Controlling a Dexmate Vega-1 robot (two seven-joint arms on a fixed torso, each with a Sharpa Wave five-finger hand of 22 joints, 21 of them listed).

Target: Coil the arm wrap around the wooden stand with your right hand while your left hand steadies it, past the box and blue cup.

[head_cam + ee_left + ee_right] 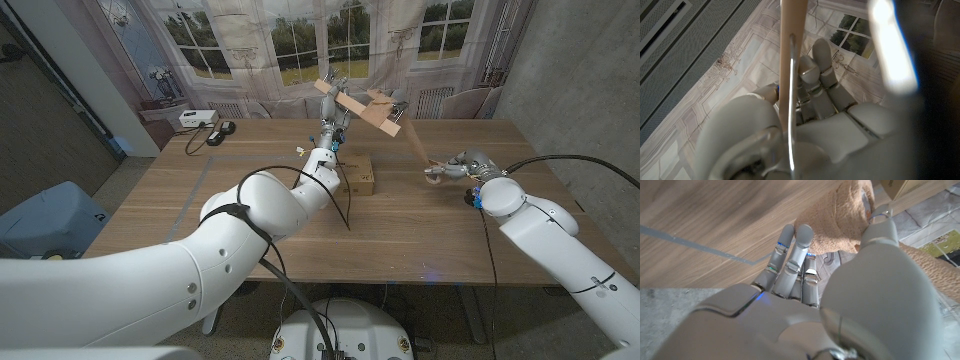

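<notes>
- The pale wooden stand (362,106) sits in the upper middle of the head view, lifted clear of the long brown wooden desk (250,170) and tilted, its flat bar slanting down to the right.
- The left hand (332,128) is raised below the stand with its fingers (816,60) closed around the flat bar; the left wrist view shows that bar running between them. Held up like this, the stand is probably kept free of the desk so a strip can pass all the way round it.
- The tan fuzzy arm wrap (840,215) lies as a roll at the right hand (462,166), right of centre in the head view, low over the desk. A wide band rises from it toward the stand's bar, though it is faint.
- The right fingers (799,247) curl onto the roll with the thumb over it, so the hand holds the wrap.
- A small brown cardboard box (358,176) sits on the desk just below the left hand.
- Judging by the wrap around the bar near its right end, coiling has already started.
</notes>
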